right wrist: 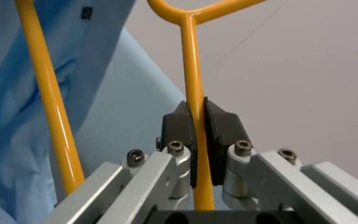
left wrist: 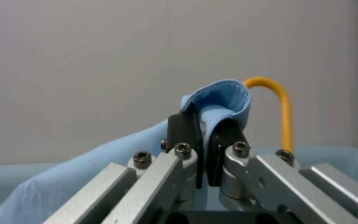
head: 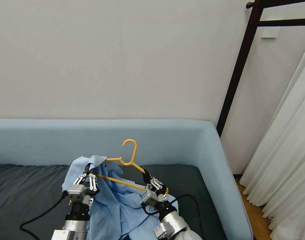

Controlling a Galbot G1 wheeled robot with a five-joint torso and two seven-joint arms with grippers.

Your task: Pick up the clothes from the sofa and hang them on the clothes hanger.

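A light blue shirt (head: 112, 200) hangs on an orange hanger (head: 131, 155), held up above the sofa's dark seat. My left gripper (head: 88, 176) is shut on a fold of the shirt's edge; in the left wrist view the blue cloth (left wrist: 225, 100) is pinched between the black pads (left wrist: 182, 135), with the hanger's hook (left wrist: 278, 102) behind it. My right gripper (head: 156, 184) is shut on the hanger's right arm. The right wrist view has the orange rod (right wrist: 195, 107) clamped between the pads (right wrist: 219, 130), and the shirt (right wrist: 17, 140) beside it.
The sofa has a light blue back and armrest (head: 212, 165) and a dark grey seat (head: 27, 190). A dark wooden clothes rack (head: 240, 65) stands behind the sofa's right end. White curtains (head: 287, 165) hang at the far right, over a wood floor.
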